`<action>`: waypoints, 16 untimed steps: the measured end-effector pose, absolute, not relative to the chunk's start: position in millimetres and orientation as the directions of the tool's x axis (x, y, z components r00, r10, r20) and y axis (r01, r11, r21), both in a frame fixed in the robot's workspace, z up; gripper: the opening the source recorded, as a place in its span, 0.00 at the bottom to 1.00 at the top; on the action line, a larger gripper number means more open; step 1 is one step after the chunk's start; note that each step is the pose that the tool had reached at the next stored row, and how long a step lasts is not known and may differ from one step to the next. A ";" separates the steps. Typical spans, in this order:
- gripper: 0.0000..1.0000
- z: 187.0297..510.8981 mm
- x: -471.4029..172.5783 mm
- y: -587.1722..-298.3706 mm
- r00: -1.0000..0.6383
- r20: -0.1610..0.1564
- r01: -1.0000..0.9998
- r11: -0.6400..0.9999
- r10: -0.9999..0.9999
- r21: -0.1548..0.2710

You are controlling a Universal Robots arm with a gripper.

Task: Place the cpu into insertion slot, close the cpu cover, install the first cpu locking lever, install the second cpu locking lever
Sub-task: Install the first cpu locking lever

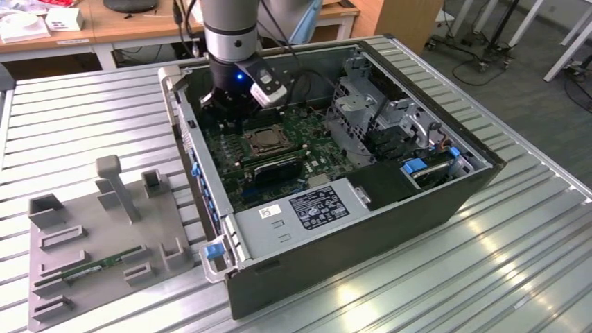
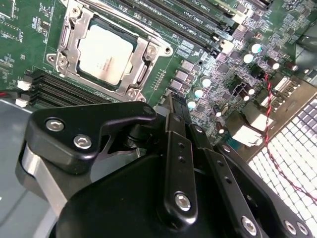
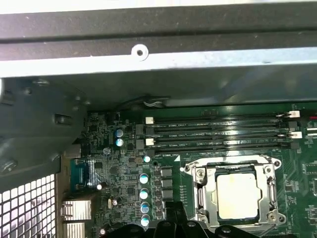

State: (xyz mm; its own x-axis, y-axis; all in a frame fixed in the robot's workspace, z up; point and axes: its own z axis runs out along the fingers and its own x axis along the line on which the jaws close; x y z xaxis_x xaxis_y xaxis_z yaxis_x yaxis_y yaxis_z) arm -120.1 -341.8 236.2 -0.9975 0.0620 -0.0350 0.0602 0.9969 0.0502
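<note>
Nearest in the exterior view, a grey fixture plate [image 1: 93,257] lies on the slatted metal table [image 1: 462,277] at the exterior view's left, with a green memory stick [image 1: 93,267] set in one of its holders. Just beside it on the exterior view's right stands the open computer case [image 1: 370,236], its boxed power supply [image 1: 306,208] at the near end.

Farther in, past a black heatsink block [image 1: 277,168], the insertion slot [image 1: 248,147] sits in the green circuit board [image 1: 310,125]. The cpu [image 1: 263,141] is already in it, metal top up. In the second wrist view the cpu [image 2: 105,53] lies flat and square in the slot [image 2: 63,62], and the cpu cover [image 2: 140,63] is down around it, its frame overlapping the chip's edges (whether the thin levers along the sides are latched I cannot tell).

Just beyond the slot the gripper [image 1: 231,104] hangs over the board; its tips [image 2: 177,99] are drawn together with nothing between them, near one corner of the cover. In the first wrist view the gripper [image 3: 171,210] is beside the cpu [image 3: 237,196], with the long memory slots [image 3: 218,133] farther off.

Farthest, the arm [image 1: 229,21] rises in front of wooden desks [image 1: 120,28].
</note>
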 end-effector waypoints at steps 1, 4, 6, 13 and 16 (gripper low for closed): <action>0.11 237.4 -120.1 -341.7 -0.997 -0.035 0.060 0.997 0.062 0.050; 0.11 240.8 -120.1 -341.7 -0.997 -0.035 0.060 0.997 0.062 0.050; 0.11 244.1 -120.1 -341.8 -0.997 -0.035 0.060 0.997 0.062 0.050; 0.11 254.8 -120.1 -341.8 -0.997 -0.036 0.060 0.997 0.062 0.050; 0.11 257.6 -120.1 -341.7 -0.997 -0.037 0.060 0.997 0.062 0.051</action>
